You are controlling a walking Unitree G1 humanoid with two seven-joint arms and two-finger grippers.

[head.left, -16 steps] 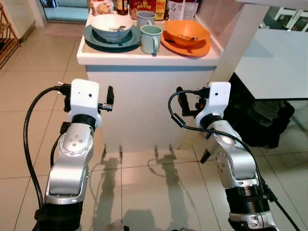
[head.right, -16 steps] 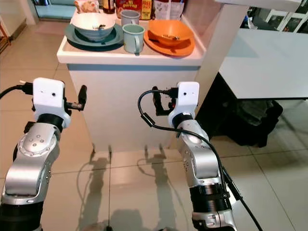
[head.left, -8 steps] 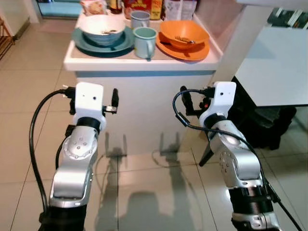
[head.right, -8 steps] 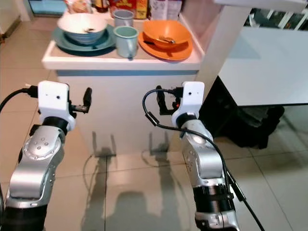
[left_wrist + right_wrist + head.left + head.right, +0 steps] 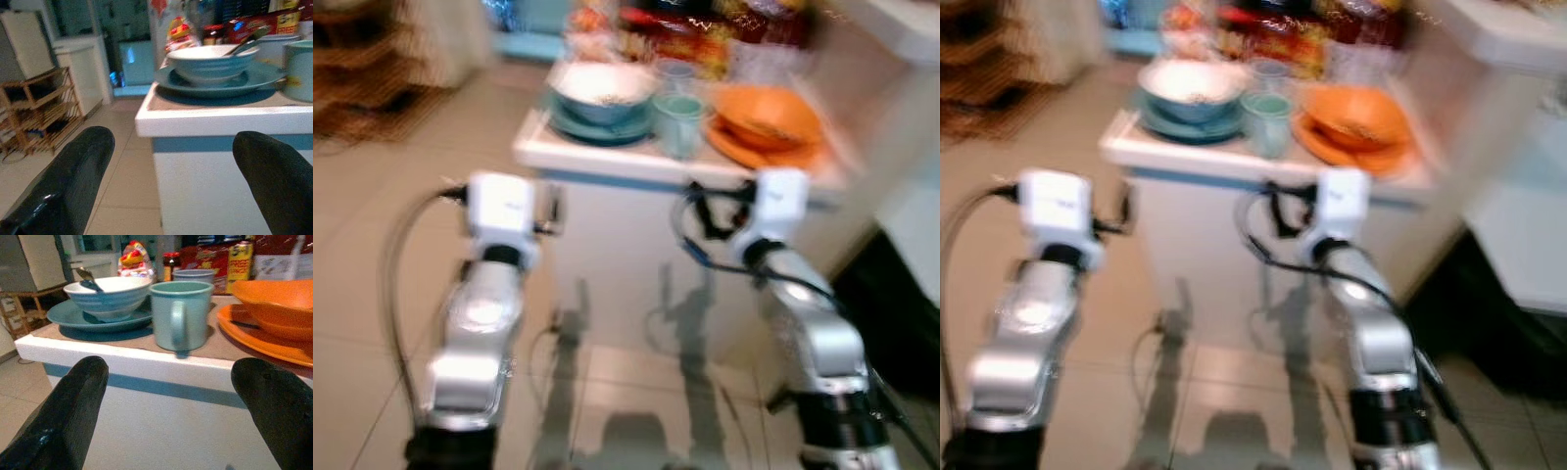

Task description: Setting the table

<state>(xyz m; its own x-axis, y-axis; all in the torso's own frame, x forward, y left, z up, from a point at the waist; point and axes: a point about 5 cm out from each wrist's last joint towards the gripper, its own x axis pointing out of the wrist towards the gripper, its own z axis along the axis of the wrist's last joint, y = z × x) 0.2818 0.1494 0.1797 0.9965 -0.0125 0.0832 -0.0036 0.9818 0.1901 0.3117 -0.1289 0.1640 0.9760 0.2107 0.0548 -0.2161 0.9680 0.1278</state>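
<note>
- The whole head view has swung and blurred since a moment ago, so the robot is turning or stepping; the white table (image 5: 607, 157) itself has not moved and now sits across the upper middle of the frame.
- The dishes wait untouched on it: a white bowl (image 5: 110, 293) on a blue plate (image 5: 73, 316) at upper left, a green mug (image 5: 181, 313) at centre, an orange bowl (image 5: 279, 296) at right.
- Left tool (image 5: 166, 171) and right tool (image 5: 166, 396) are both spread wide, holding nothing, low before the table edge.
- I'd judge this is still the approach; no pick has begun.
</note>
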